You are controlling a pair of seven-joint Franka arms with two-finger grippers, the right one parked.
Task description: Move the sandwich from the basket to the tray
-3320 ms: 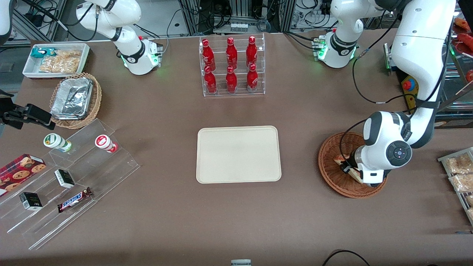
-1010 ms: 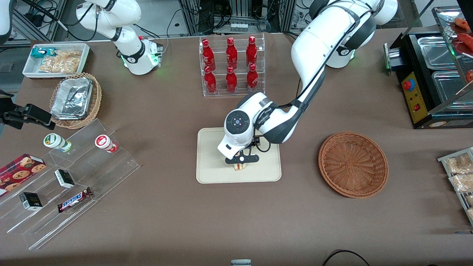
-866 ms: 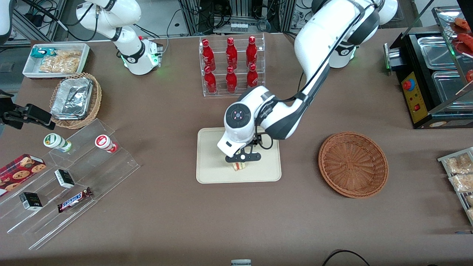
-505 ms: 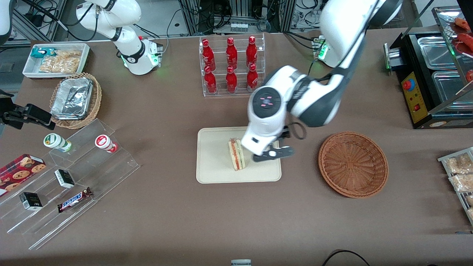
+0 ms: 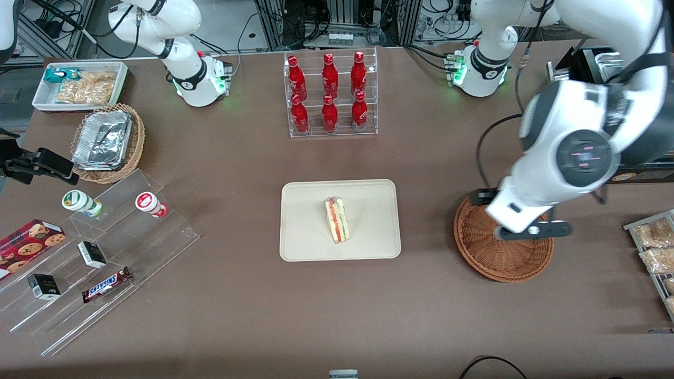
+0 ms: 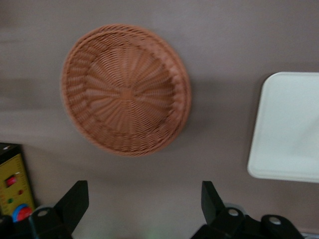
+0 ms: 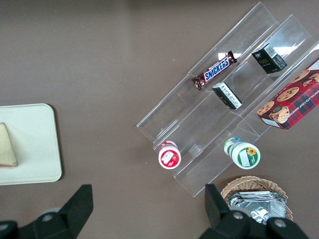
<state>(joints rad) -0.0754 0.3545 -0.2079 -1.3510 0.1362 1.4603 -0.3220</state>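
Since half a second ago, the gripper has been carried away from the tray and is now held high above the basket. Its fingers are spread wide, with nothing gripped between them. The sandwich has been left on the tray, well apart from the gripper, near the tray's middle.
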